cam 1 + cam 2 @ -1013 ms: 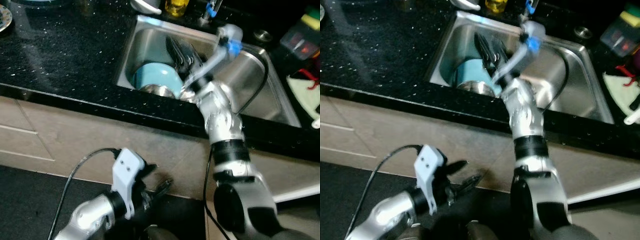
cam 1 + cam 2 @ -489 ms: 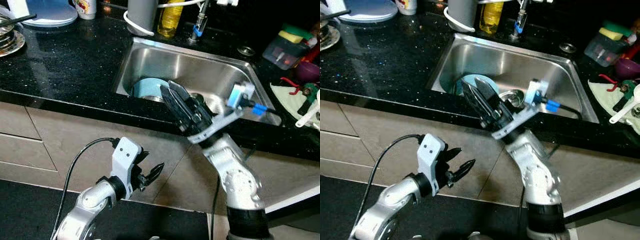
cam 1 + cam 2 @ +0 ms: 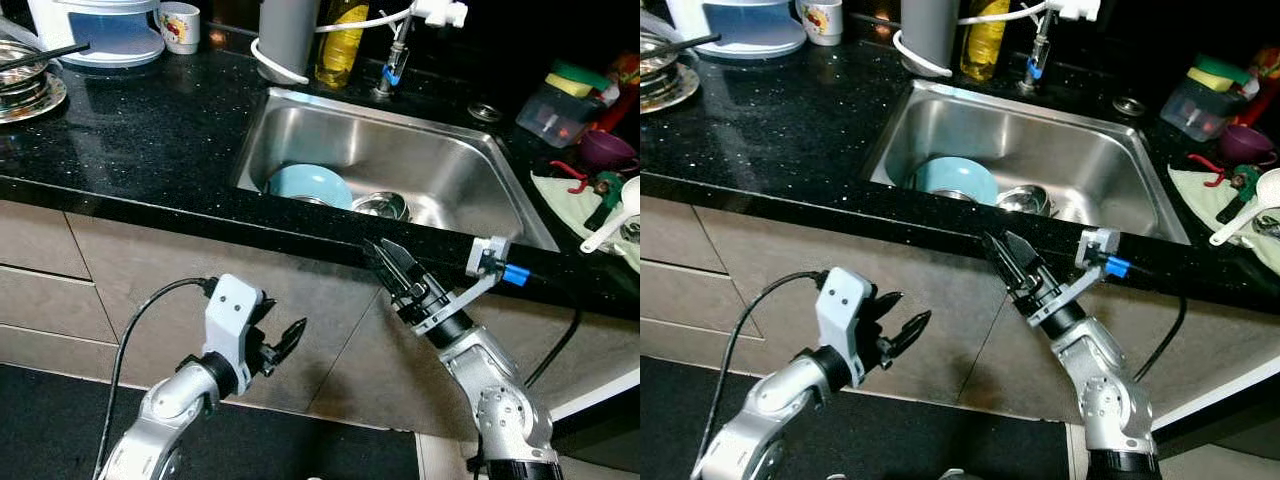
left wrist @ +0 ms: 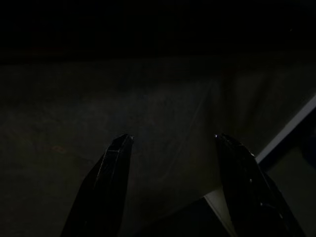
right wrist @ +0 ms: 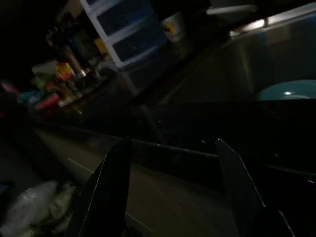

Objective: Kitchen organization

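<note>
Left eye view: I am looking down at a black speckled counter [image 3: 130, 120] with a steel sink [image 3: 470, 175] set into it. A light blue bowl [image 3: 308, 186] lies in the sink beside a small steel bowl [image 3: 380, 206]; these look like the things to be tidied. My right gripper [image 3: 392, 262] hangs just in front of the counter edge, below the sink rim, its two black fingers spread apart and holding nothing. My left gripper [image 3: 285, 340] idles low before the cabinet front [image 3: 120, 270], also parted and empty. I judge the step in hand to be drawing the right gripper back from the sink, with nothing held; the next move calls for keeping the right gripper in front of the counter, clear of the sink. On the counter stand a mug [image 3: 179, 26], a yellow bottle [image 3: 342, 45] and the tap [image 3: 392, 62]. The right wrist view is dim but adds a sideways look along the counter, with the blue bowl's rim at its edge and a white drawer unit [image 5: 126, 27] far off. The left wrist view shows dark cabinet between two parted fingertips [image 4: 121, 148].
</note>
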Tool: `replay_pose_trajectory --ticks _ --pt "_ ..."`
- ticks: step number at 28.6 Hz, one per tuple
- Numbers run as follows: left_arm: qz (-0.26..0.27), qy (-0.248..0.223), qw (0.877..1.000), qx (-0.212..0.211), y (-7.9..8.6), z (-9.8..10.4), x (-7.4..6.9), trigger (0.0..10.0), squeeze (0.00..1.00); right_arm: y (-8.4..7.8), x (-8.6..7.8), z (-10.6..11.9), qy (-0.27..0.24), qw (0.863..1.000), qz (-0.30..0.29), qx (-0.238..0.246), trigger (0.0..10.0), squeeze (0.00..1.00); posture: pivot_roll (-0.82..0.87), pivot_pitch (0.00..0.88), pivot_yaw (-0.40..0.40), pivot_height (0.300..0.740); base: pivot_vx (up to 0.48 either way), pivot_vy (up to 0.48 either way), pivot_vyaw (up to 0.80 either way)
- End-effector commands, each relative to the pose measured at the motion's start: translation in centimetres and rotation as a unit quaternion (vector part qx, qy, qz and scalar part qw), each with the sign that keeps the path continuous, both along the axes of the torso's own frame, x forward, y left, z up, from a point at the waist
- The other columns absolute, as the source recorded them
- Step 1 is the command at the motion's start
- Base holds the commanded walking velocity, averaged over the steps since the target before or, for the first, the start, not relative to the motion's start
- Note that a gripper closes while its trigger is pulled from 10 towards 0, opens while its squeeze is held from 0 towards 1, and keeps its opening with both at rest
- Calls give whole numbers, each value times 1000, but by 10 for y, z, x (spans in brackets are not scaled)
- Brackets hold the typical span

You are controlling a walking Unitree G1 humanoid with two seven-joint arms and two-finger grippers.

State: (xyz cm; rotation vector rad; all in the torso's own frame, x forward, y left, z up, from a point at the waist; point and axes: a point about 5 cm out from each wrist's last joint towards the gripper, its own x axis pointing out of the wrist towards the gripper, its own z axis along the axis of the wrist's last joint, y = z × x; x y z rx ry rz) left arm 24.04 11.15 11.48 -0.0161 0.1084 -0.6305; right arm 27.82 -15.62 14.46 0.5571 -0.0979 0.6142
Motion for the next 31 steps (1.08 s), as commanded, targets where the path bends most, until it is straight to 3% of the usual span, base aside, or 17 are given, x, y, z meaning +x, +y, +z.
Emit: replay_pose_trajectory --ticks 1,7,13,26,31 --pt "1 2 1000 5 0 -4 -2 10000 0 -8 -3 -7 9 1000 -15 -20 10000 0 180 33 -173 740 0 0 0" --pt "12 8 1000 5 1 -8 -3 10000 0 -8 -6 -23 29 995 -17 -94 10000 0 180 39 -175 740 0 0 0" --pt "11 35 999 -31 0 -14 4 10000 0 -6 0 -24 32 995 -17 -97 10000 0 180 35 -173 740 0 0 0" --pt "23 18 999 -33 0 -13 12 10000 0 -5 2 -26 24 994 -8 -107 10000 0 176 29 -164 740 0 0 0" --pt "30 12 999 -27 1 -12 13 10000 0 -3 1 -25 16 995 5 -99 10000 0 177 28 -166 740 0 0 800"
